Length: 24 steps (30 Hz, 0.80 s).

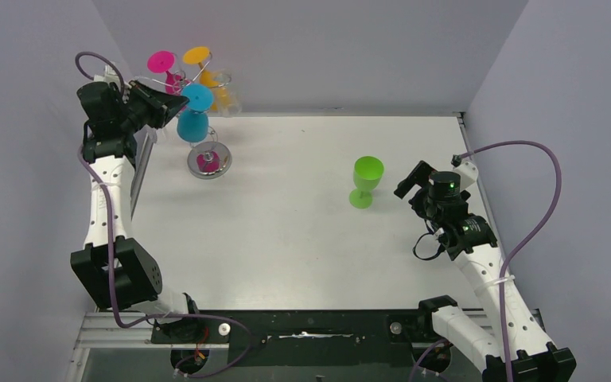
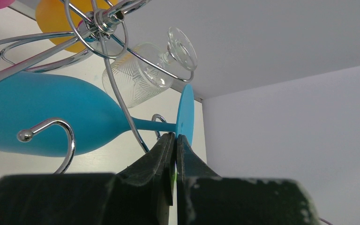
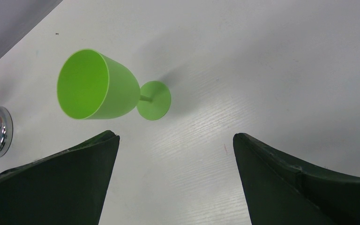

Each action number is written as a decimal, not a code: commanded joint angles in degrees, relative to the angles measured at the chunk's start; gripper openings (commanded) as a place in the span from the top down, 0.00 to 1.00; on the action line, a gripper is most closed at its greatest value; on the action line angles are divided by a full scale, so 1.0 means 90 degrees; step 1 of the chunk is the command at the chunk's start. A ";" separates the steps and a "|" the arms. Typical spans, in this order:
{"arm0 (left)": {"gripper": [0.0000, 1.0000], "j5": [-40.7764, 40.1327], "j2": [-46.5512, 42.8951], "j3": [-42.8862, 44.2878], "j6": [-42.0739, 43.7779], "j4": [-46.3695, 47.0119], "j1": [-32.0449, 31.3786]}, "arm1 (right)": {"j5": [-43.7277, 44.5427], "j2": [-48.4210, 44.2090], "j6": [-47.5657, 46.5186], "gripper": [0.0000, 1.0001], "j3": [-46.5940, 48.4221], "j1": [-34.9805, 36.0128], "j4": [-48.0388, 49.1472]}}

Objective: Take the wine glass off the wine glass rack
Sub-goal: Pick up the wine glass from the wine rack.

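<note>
Left tool point(image 2: 175, 136) pressed together by blue wine glass point(image 2: 51, 117); right tool point(image 3: 176, 138) spread near green glass point(image 3: 98, 86).

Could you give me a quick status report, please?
Copy: left gripper shut under blue glass stem; right gripper open by green glass; blue glass on rack, clear glass close beside.

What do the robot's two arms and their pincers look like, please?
Both the left arm and right arm have white perforated links, black joint housings and a looping purple cable. The left pincer and right pincer have dark, wedge-shaped fingers; a small green light glows at the right wrist.
</note>
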 commanded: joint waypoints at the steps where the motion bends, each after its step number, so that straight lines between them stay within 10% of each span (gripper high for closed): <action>1: 1.00 -0.0094 -0.0025 0.0481 0.0191 0.0234 -0.0191 | 0.0108 -0.0101 -0.0027 0.02 0.0127 -0.0055 0.0204; 24: 1.00 -0.0211 0.0302 0.0865 0.0692 -0.0124 -0.0462 | 0.0010 -0.0131 -0.0006 0.02 0.0028 -0.0050 0.0204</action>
